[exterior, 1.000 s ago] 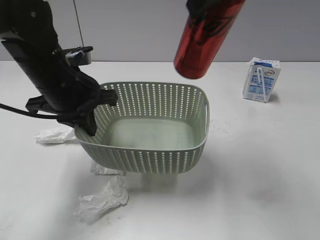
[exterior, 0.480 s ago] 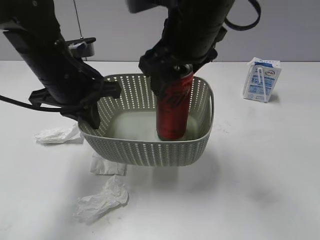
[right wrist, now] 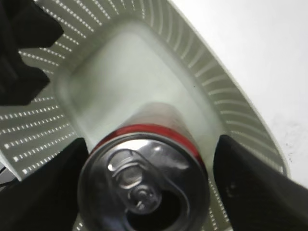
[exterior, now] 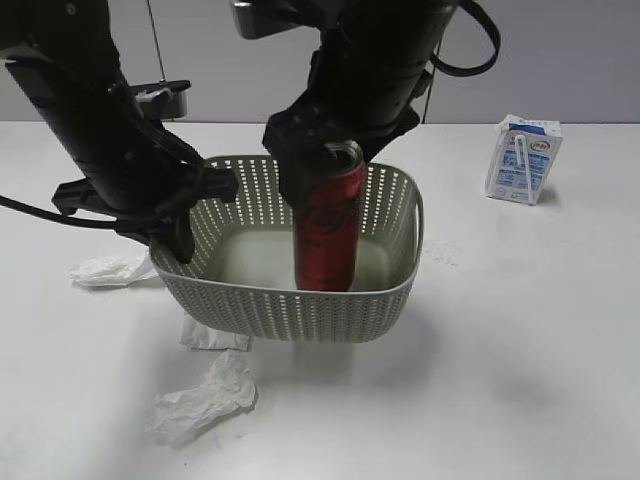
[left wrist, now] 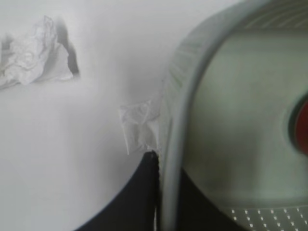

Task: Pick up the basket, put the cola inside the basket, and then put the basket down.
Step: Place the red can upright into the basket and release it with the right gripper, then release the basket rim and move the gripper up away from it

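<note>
Red and upright, the cola now stands inside the basket at centre frame, where a second ago it hung tilted above the far rim. In the right wrist view the right gripper has its fingers spread wide either side of the can top, apparently just let go. At left, the left gripper clamps the basket's rim, holding it off the table. Judging by this, only setting down remains.
</note>
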Tool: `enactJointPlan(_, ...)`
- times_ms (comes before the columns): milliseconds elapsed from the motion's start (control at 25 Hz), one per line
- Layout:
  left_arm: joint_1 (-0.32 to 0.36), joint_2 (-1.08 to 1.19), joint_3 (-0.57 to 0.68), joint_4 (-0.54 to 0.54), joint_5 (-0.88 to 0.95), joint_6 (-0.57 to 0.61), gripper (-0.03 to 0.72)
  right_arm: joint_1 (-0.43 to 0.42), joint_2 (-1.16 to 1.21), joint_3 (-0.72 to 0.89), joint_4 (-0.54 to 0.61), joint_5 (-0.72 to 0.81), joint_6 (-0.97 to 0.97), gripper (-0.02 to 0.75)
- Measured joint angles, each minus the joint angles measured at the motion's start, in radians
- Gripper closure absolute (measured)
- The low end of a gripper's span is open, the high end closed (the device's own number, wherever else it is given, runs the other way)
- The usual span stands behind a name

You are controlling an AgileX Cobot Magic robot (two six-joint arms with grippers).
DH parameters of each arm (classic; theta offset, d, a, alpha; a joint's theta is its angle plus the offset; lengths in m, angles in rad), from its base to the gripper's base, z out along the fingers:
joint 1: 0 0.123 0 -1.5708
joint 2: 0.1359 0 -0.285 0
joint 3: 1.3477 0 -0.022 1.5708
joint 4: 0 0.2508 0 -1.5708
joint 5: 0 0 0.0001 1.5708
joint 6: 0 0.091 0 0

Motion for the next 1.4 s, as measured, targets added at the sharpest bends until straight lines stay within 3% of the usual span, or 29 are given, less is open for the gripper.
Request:
enactJointPlan(240, 0.000, 0.000, 0.000, 0.001, 0.004, 0.000, 0.691, 0.000, -0.051, -0.105, -0.018, 0.005, -0.001, 0.136)
enactJointPlan(520, 0.000, 0.000, 0.000, 0.002, 0.013, 0.000, 0.691, -0.024, -0.077, -0.245, -0.253, 0.039, 0.020, 0.142)
enactJointPlan(640, 0.000, 0.000, 0.000, 0.002, 0.014, -0.003, 0.691, -0.093, -0.077, -0.249, -0.271, 0.078, 0.026, 0.143)
enactJointPlan(800, 0.000, 0.000, 0.000, 0.001, 0.017, -0.024, 0.691, -0.262, -0.090, -0.232, -0.238, 0.103, 0.034, 0.143)
enactJointPlan(1080, 0.000, 0.016, -0.012, 0.002, 0.001, -0.047, 0.691, -0.509, -0.223, -0.082, -0.132, 0.105, 0.043, 0.144)
enactJointPlan(1400, 0.000, 0.177, -0.202, 0.006, 0.036, -0.065, 0.691, -0.524, -0.565, 0.273, -0.095, 0.056, 0.026, 0.145)
